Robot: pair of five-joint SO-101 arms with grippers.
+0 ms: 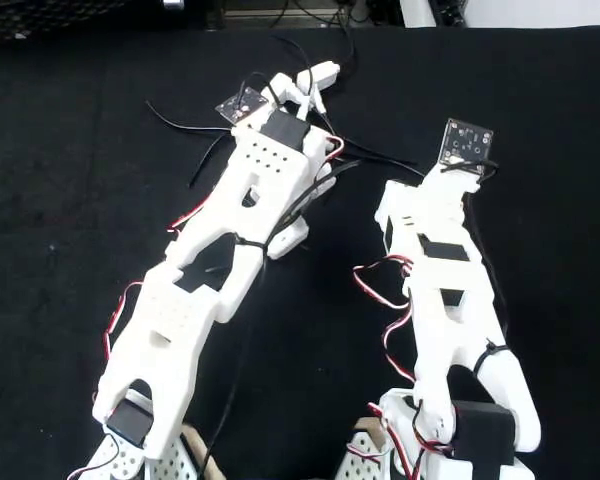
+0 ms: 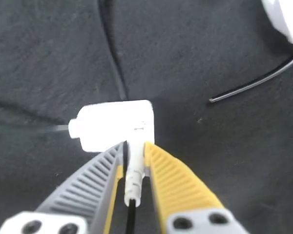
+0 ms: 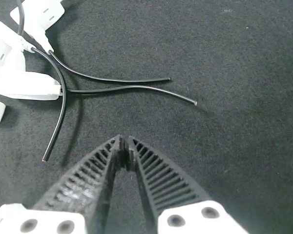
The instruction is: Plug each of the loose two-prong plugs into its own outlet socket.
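On the left, the left arm [image 1: 220,260] stretches far out across the black surface [image 1: 70,250]. Its wrist view shows the left pincer [image 2: 134,148] clamped on the thin neck of a white plug [image 2: 115,124], right where the black cord [image 2: 131,214] leaves it. The plug's blocky body sits just beyond the fingertips and lies crosswise to them, its long axis running side to side across the pincer's line, with a small stub at one end. I can't make out the prongs from here, so I can't say which way they face. A second white piece [image 2: 283,19] shows well apart from the plug, past a loose black wire [image 2: 254,85]. To my eye the next move turns on that crosswise lie: the plug would need swinging round until its prong end faces a socket opening. Over to the right, the right arm [image 1: 440,270] reaches less far, and the right pincer [image 3: 123,151] has its fingers together on nothing, above bare surface. A cluster of white connector bodies [image 3: 27,85] lies off to one side of it, trailing black leads [image 3: 122,89], so the left arm looks the nearer one.
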